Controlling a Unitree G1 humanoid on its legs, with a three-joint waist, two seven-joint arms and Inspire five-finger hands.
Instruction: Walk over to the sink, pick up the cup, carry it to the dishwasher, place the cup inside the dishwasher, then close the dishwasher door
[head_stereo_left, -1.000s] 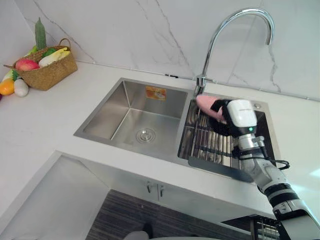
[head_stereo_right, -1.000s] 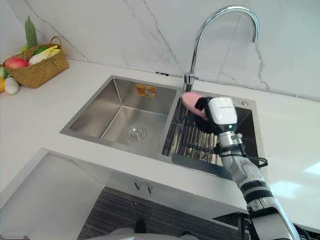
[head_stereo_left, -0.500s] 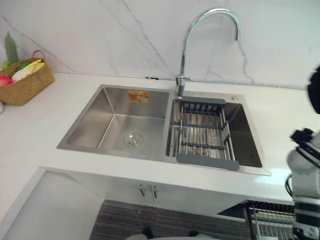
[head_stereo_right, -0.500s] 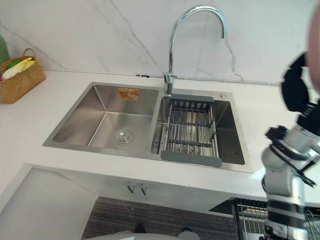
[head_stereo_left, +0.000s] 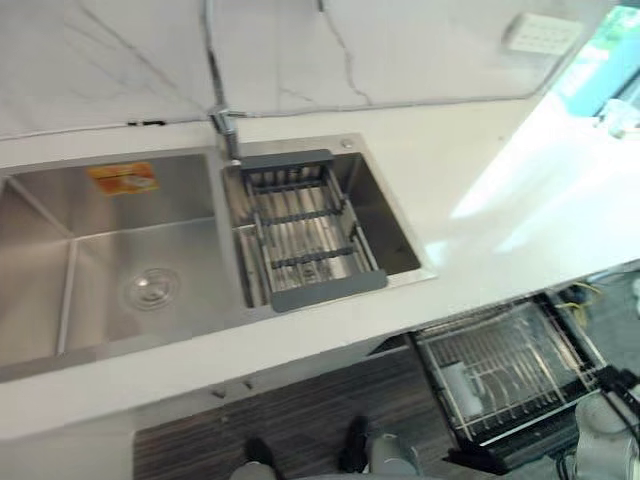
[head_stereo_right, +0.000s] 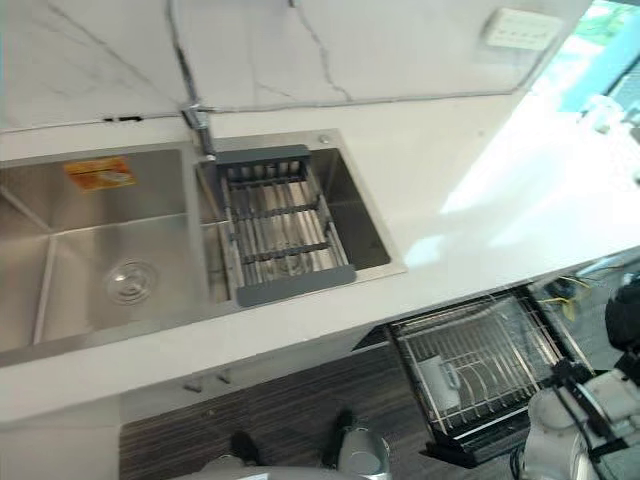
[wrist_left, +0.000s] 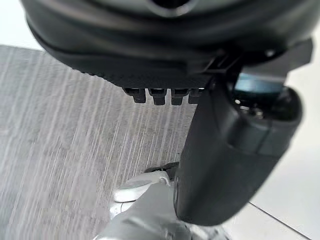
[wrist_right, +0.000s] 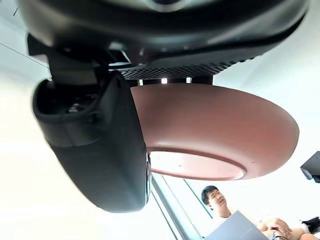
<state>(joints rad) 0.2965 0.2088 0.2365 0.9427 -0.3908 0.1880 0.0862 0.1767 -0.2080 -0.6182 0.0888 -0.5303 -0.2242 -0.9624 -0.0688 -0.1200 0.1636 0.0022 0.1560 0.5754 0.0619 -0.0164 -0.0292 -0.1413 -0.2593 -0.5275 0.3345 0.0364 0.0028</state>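
In the right wrist view a pink cup (wrist_right: 210, 130) sits in my right hand (wrist_right: 100, 150), with the thumb curled against its side and the fingers hidden behind it. The cup is held up in the air, away from the counter. The double steel sink (head_stereo_left: 100, 260) lies at the left of the eye views, with a grey drain rack (head_stereo_left: 305, 235) across its right basin. The dishwasher (head_stereo_right: 470, 360) stands open under the counter at the lower right, and its wire rack is pulled out. My left hand (wrist_left: 225, 150) hangs idle over the striped floor, thumb straight.
The tap (head_stereo_left: 215, 80) rises behind the sink against the marble wall. White counter (head_stereo_left: 500, 200) runs to the right above the dishwasher. A wall socket plate (head_stereo_right: 515, 27) sits at the upper right. A person (wrist_right: 215, 197) shows in the distance past the cup.
The camera has swung right: the sink slid left and the open dishwasher came into view. The right hand lifted the pink cup off the drain rack and carried it out to the right.
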